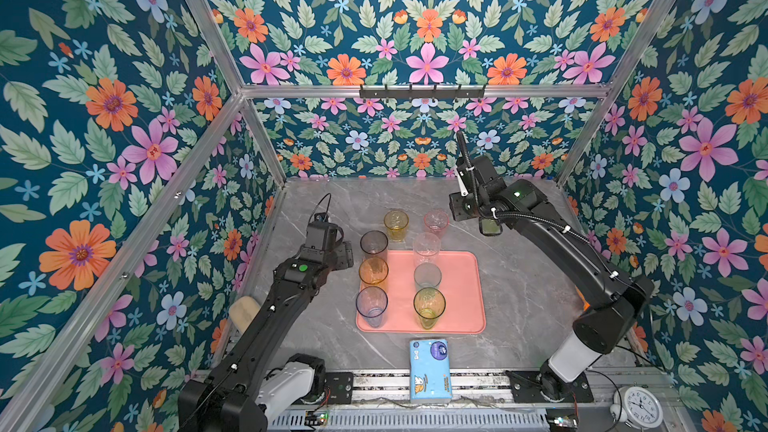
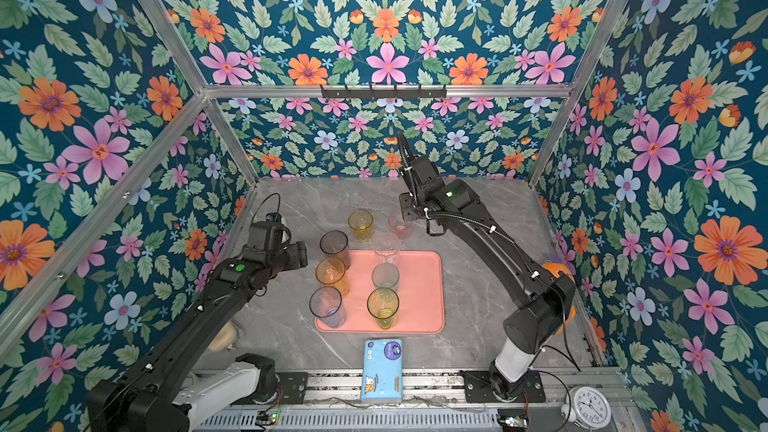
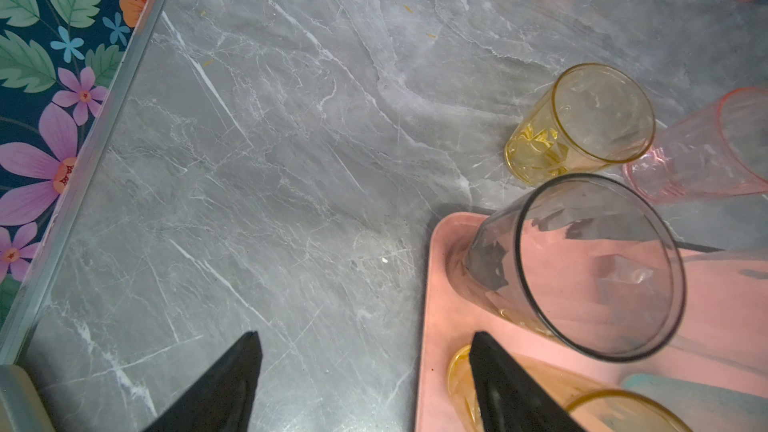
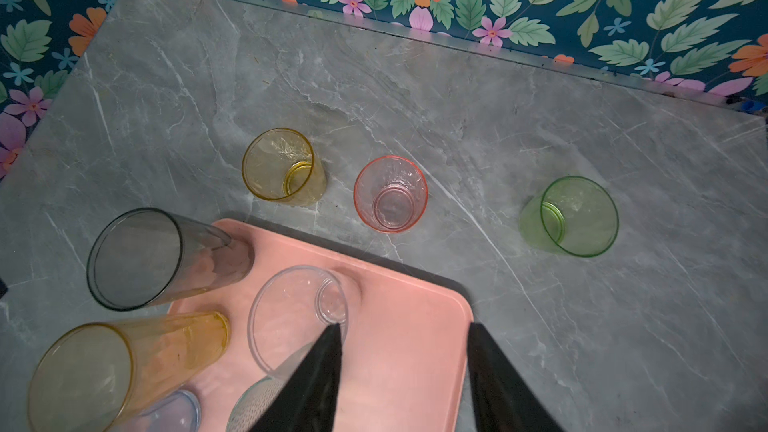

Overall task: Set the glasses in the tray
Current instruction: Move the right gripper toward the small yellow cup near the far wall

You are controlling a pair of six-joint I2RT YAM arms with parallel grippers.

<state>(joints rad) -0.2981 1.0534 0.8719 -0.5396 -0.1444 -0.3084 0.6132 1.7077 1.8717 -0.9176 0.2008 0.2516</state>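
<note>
top views: grey marble table [image 1: 519, 284], floral walls [image 1: 415, 14]

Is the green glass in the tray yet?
No, the right wrist view shows the green glass standing on the grey tabletop, well apart from the tray.

My right gripper [image 4: 405, 328] hangs over a rounded corner of the flat salmon-pink plastic tray [image 4: 415, 284], jaws apart and nothing between them. On the tray stand a tall smoky-grey transparent tumbler [image 4: 141, 257], a tall amber tumbler [image 4: 104, 363] and a clear tumbler [image 4: 299, 313]. Beside the tray, on the grey marbled tabletop [image 4: 415, 97], stand a short yellow tumbler [image 4: 282, 166], a short pink tumbler [image 4: 390, 193] and a short green tumbler [image 4: 575, 216].
</note>
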